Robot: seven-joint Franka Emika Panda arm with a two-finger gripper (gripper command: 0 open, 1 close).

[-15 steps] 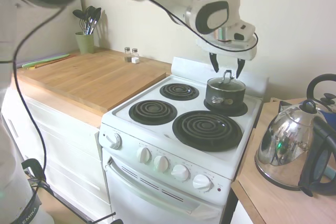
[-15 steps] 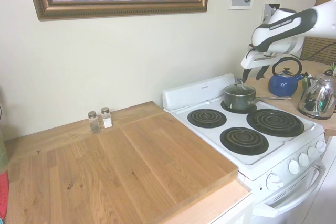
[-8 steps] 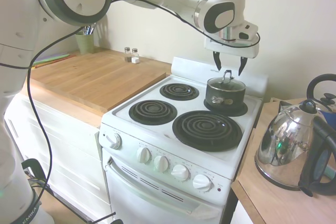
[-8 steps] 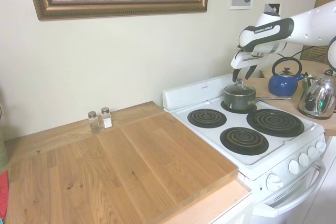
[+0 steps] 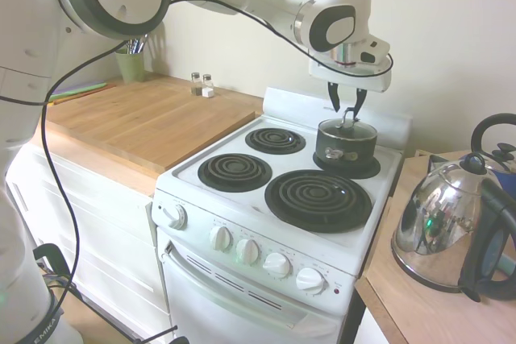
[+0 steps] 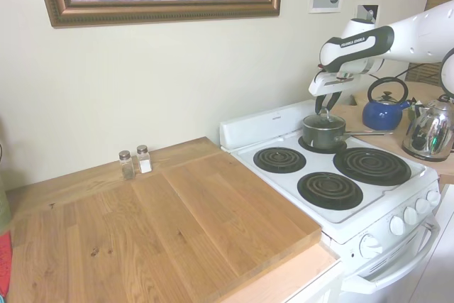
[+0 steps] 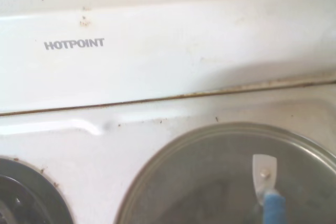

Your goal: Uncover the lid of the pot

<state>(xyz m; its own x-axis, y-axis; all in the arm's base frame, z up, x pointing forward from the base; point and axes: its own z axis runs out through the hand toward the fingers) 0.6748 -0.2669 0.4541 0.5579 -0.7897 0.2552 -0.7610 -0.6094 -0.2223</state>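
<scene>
So you've got a white stove (image 5: 282,223) with four coil burners, wedged between a wooden counter (image 5: 145,118) and a side counter carrying a shiny steel kettle (image 5: 439,227); a blue kettle (image 6: 383,108) sits further back. No comparing, just what's there now.

On the back burner nearest the kettles sits the pot (image 5: 345,144), dark, straight-sided, long handle pointing toward the kettles in the second exterior view. That burner keeps it close to the arm's reach.

Lid (image 5: 347,128) is on the pot, seated flat and covering it, so the task isn't done yet. Its metal loop handle (image 5: 349,115) stands upright, which is why the arm comes straight down from above.

Your tool (image 5: 343,106) hangs right over that loop, fingers pointing down, spread a little, tips at about loop height on either side. Not clenched on anything that I can see. Wrist view shows the lid's glass (image 7: 210,182) and a handle bracket (image 7: 263,174) near the stove's back panel (image 7: 157,51).

Likely next: close on the loop, lift straight up.
</scene>
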